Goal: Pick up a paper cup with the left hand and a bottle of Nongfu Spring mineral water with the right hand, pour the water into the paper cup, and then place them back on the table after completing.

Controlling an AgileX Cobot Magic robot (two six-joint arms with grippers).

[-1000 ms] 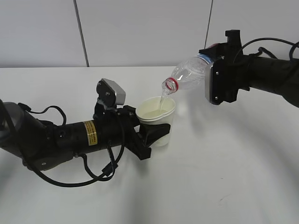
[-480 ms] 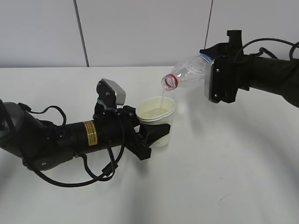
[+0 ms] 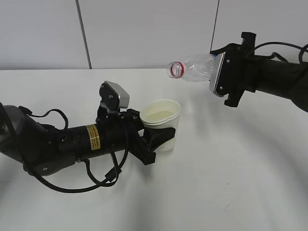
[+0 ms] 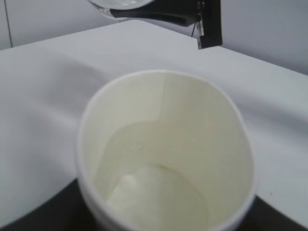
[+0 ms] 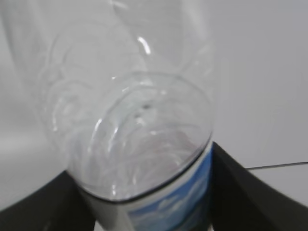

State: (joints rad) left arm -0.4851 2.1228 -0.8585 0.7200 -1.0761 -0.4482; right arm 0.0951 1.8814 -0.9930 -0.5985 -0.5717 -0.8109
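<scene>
The white paper cup (image 3: 161, 123) stands upright just above the table (image 3: 231, 183), gripped at its lower wall by my left gripper (image 3: 155, 138), the arm with the yellow label. Water (image 4: 163, 159) fills part of the cup (image 4: 163, 154). My right gripper (image 3: 222, 73) is shut on the clear Nongfu Spring bottle (image 3: 192, 69). The bottle lies about level in the air, up and to the right of the cup, with its open red-ringed mouth (image 3: 176, 70) facing left. No stream falls from it. The right wrist view shows the bottle's clear body (image 5: 130, 120) and blue label between the black fingers (image 5: 245, 192).
A grey panelled wall (image 3: 144, 33) stands behind the table's far edge. The left arm's cables (image 3: 103, 180) loop over the table at the front left. The right arm (image 3: 279, 77) reaches in from the right edge.
The bottle has tipped back from nose-down to about level. The stream of water into the cup has stopped. The left arm and the cup have not moved.
</scene>
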